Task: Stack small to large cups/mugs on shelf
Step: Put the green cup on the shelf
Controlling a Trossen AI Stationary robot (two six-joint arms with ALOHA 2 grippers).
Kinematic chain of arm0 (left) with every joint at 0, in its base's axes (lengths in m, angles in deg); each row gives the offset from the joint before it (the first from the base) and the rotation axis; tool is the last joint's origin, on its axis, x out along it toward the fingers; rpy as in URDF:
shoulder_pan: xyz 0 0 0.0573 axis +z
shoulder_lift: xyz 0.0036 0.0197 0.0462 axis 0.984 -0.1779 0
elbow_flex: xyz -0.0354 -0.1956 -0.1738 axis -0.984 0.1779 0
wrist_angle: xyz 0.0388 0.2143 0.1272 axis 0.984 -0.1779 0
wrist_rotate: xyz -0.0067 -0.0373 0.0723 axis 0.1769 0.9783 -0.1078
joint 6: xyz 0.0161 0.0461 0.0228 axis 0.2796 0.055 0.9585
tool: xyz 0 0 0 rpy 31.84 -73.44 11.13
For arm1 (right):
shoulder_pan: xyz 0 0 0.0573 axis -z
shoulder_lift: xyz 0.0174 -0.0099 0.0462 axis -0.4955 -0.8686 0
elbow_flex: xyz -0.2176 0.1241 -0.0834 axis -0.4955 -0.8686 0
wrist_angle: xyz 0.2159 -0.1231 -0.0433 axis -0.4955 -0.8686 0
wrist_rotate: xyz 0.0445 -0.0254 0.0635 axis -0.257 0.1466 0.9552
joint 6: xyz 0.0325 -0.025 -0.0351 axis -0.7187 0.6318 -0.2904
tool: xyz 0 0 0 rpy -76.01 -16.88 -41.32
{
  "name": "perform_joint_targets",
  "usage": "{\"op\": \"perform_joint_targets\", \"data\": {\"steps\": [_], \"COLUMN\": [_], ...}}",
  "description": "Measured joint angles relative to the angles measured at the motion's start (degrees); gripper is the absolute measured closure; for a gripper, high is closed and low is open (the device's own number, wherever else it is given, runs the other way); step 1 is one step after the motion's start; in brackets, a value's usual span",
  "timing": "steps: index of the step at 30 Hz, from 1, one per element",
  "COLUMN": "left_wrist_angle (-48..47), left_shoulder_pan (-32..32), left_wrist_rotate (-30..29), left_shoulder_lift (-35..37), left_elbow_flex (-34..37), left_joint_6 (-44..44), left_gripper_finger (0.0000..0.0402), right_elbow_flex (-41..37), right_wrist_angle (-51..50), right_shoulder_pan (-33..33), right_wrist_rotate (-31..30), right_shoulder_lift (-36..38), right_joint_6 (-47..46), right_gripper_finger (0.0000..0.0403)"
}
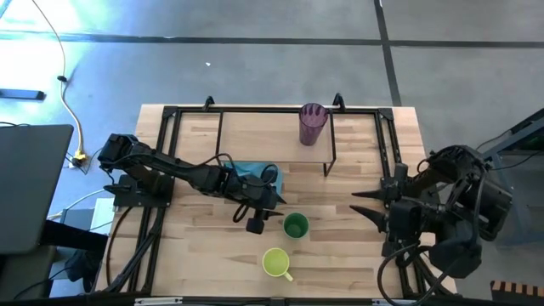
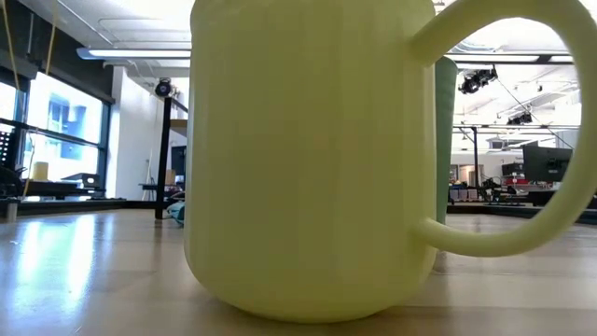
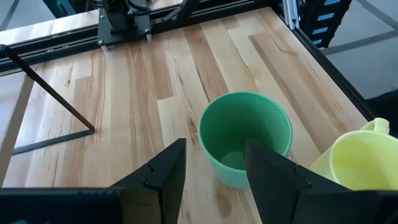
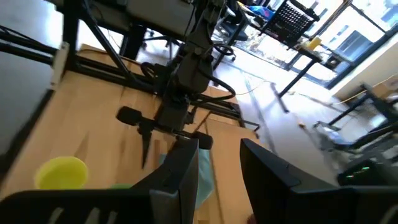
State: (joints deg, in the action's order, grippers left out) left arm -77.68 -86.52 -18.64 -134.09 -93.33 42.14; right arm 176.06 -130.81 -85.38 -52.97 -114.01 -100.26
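Note:
The green cup [image 1: 296, 226] stands upright on the tabletop; in the left wrist view [image 3: 245, 134] it is just ahead of my fingers. My left gripper [image 1: 277, 206] is open and empty just left of the cup, well above its rim. The yellow-green mug [image 1: 276, 262] stands near the table's near edge and fills the low view [image 2: 308, 159]. The purple tumbler [image 1: 312, 124] stands upright on the right end of the shelf [image 1: 263, 136]. My right gripper [image 1: 364, 204] is open and empty at the table's right side, fingers pointing left.
A light blue cloth [image 1: 251, 172] lies on the table under my left arm, in front of the shelf. The shelf's dark legs [image 1: 330, 166] stand far of the green cup. Black rails [image 1: 391, 144] run along the table's sides. Bare wood lies between the green cup and my right gripper.

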Motion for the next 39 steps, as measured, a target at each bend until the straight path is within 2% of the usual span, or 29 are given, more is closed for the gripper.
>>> {"op": "perform_joint_targets", "data": {"steps": [7, 13, 17, 21, 26, 32, 35, 39], "left_wrist_angle": [0.6, 2.0, 4.0, 4.4, 4.8, 5.8, 6.0, 5.5], "left_shoulder_pan": [0.0, 0.0, 0.0, 0.0, 0.0, 0.0, 0.0, 0.0], "left_wrist_rotate": [0.7, 1.5, 3.2, 3.3, 3.0, 2.6, 2.5, 0.9], "left_shoulder_lift": [0.0, 0.0, 0.0, 0.0, 0.0, 0.0, 0.0, 0.0], "left_elbow_flex": [0.0, 0.0, 0.0, 0.0, 0.0, 0.0, 0.0, 0.0], "left_joint_6": [0.0, 0.0, 0.1, 0.1, 0.1, 0.0, -0.4, -0.6], "left_gripper_finger": [0.0252, 0.0252, 0.0252, 0.0252, 0.0252, 0.0252, 0.0252, 0.0252], "right_elbow_flex": [-10.2, -22.9, -32.6, -41.8, -52.0, -62.0, -65.8, -70.6], "right_wrist_angle": [0.0, 0.1, 3.4, 12.6, 34.4, 62.4, 67.4, 70.0], "right_shoulder_pan": [-2.4, -8.1, -11.8, -14.3, -15.6, -15.6, -15.6, -15.6], "right_wrist_rotate": [-7.4, -11.9, -12.4, -10.8, -3.3, 14.3, 22.9, 30.1], "right_shoulder_lift": [1.2, 8.1, 13.8, 20.0, 28.3, 37.1, 40.8, 44.4], "right_joint_6": [-1.6, -12.3, -17.1, -15.2, 1.2, 26.8, 31.3, 30.9], "right_gripper_finger": [0.0292, 0.0292, 0.0292, 0.0292, 0.0292, 0.0296, 0.0304, 0.0315]}}
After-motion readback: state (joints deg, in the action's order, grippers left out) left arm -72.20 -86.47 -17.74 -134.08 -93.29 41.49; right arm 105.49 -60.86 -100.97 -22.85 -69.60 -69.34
